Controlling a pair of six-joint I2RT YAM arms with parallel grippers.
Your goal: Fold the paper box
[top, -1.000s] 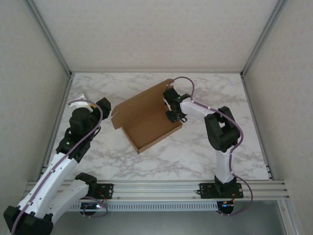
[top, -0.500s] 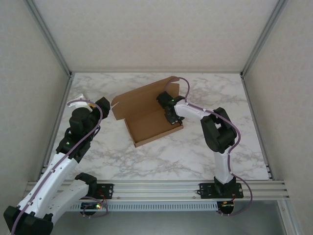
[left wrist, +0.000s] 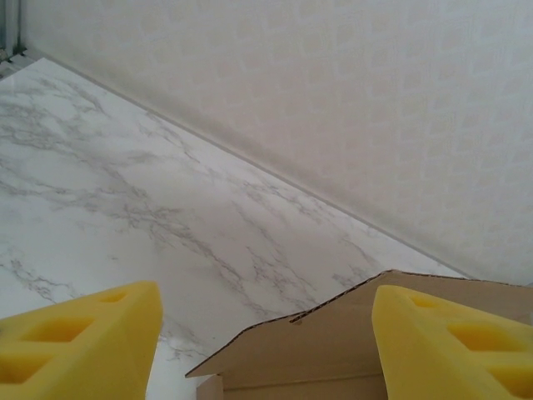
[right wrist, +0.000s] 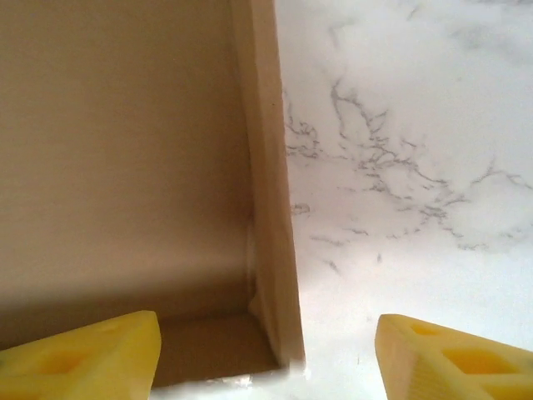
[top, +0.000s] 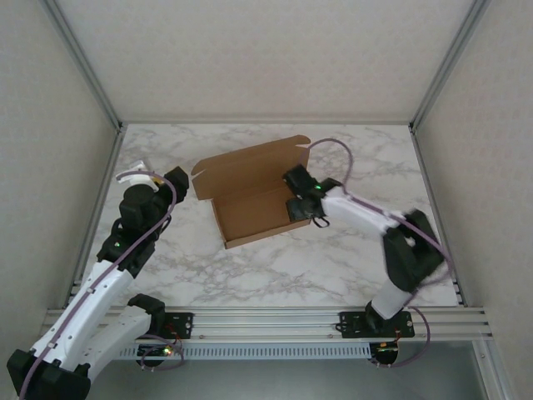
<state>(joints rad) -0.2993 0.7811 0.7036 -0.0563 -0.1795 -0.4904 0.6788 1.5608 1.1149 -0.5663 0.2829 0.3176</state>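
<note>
The plain brown cardboard paper box (top: 250, 208) is lying near the middle of the white marble-patterned table (top: 350, 267) as a shallow open tray. Its long axis is running left to right, with the right end angled slightly toward the far wall. Its lid panel (top: 250, 162) is standing up along the far long side, not yet folded down. The right gripper (top: 301, 204) is sitting at the tray's right short end. In the right wrist view its yellow fingers (right wrist: 83, 358) are spread apart, straddling the upright end wall (right wrist: 266, 208): one finger is over the tray's floor, the other over bare table, and neither is visibly pressing the cardboard. The left gripper (top: 176, 183) is hovering just beside the left end of the lid panel, apart from it. In the left wrist view its yellow fingers are likewise parted and holding nothing, with the lid's top edge lying ahead and below. The box is therefore lying between the two arms, with the right one nearer and already at the cardboard. Judged from this layout, closing the lid toward the near side is the remaining fold. That fold appears to call for steadying the tray at one short end.
</note>
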